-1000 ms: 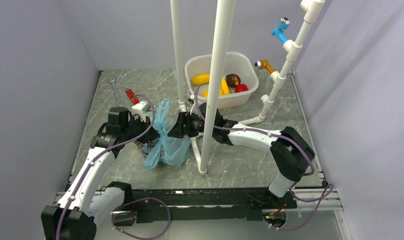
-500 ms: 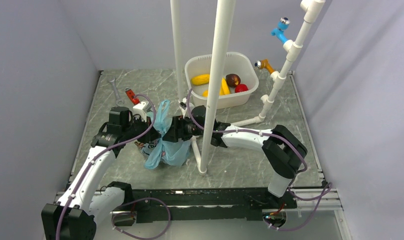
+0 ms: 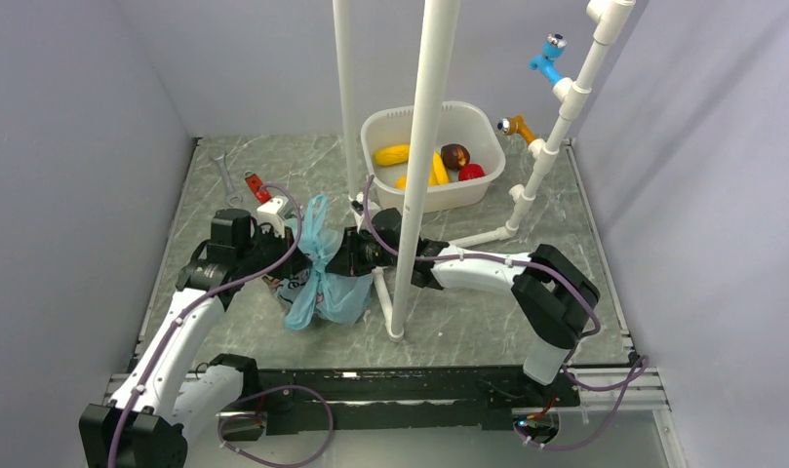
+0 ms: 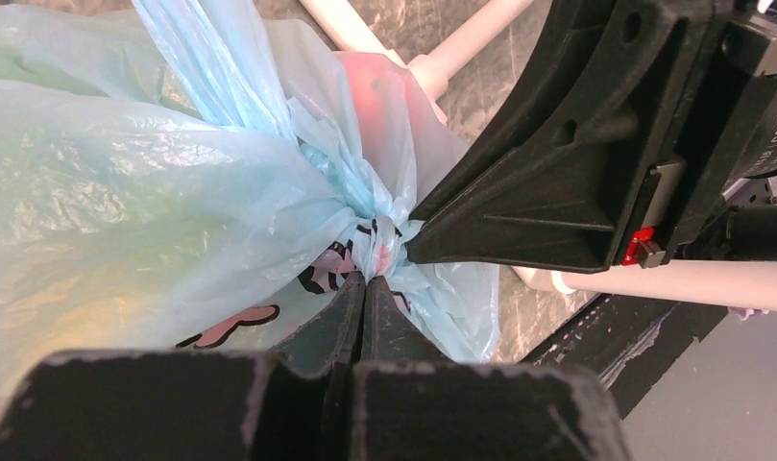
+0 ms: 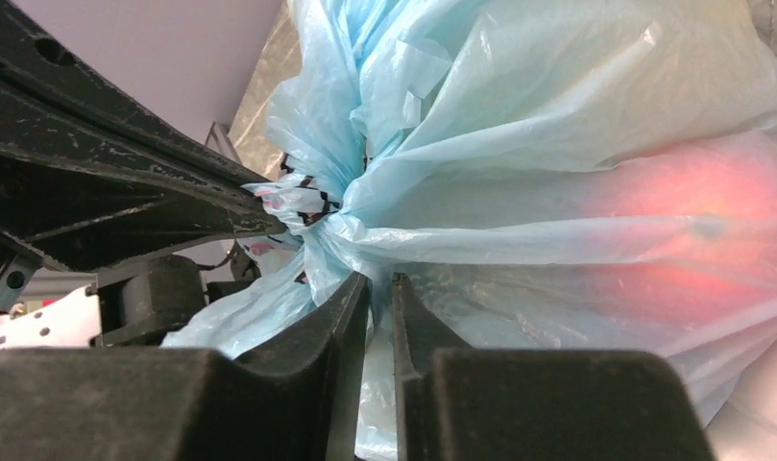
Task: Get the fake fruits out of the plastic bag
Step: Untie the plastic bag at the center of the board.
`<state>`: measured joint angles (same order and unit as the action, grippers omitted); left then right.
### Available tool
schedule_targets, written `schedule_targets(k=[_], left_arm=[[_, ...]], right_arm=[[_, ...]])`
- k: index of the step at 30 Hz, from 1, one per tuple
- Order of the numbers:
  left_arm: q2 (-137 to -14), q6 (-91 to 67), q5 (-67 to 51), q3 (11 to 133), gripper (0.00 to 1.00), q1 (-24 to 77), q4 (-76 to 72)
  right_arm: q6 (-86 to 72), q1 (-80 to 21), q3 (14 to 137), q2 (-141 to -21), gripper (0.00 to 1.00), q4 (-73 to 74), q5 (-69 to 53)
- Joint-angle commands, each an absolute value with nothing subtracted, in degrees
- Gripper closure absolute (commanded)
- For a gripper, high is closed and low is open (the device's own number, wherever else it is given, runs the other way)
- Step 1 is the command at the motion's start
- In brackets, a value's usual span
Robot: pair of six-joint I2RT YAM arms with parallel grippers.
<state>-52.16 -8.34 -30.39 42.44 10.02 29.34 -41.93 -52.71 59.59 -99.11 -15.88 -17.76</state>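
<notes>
Your left claw (image 4: pixel 365 284) clamped on bag (image 4: pixel 154 173) neck, frame centre; right claw (image 5: pixel 380 280) pinches same bag, red fruit (image 5: pixel 692 230) inside.

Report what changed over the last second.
The right gripper moved left to the plastic bag and closed its jaws on the bag's gathered neck. The left gripper stayed shut on that neck from the other side. The white tub, the fake fruits in it and the wrench did not move.
</notes>
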Motion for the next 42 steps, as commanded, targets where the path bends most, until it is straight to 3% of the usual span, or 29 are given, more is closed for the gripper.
schedule_targets(k=[1, 3, 20, 27, 37, 42], left_arm=[[-49.4, -8.8, -27.1, 43.0, 1.0, 10.3, 27.8], [-48.8, -8.9, -25.2, 43.0, 1.0, 10.3, 28.3], [-40.6, -10.1, -9.1, 43.6, 1.0, 9.4, 30.3], [-36.9, -10.7, -13.4, 41.6, 1.0, 6.9, 27.3], [-39.9, -10.2, -21.1, 41.5, 1.0, 6.9, 26.1], [-40.6, -10.1, -22.1, 41.5, 1.0, 6.9, 25.6]], right_arm=[[-41.0, -53.0, 60.2, -96.5, 0.92, -13.8, -14.1], [-40.9, -53.0, 58.7, -95.0, 1.0, -13.5, -11.6], [-42.2, -52.0, 50.1, -87.3, 1.0, -7.5, 2.8], [-40.4, -51.2, 48.9, -85.1, 1.0, -8.0, 0.9], [-32.3, -51.0, 53.7, -82.6, 0.53, -9.7, -5.5], [-29.3, -51.1, 59.7, -85.7, 0.45, -9.2, -10.8]])
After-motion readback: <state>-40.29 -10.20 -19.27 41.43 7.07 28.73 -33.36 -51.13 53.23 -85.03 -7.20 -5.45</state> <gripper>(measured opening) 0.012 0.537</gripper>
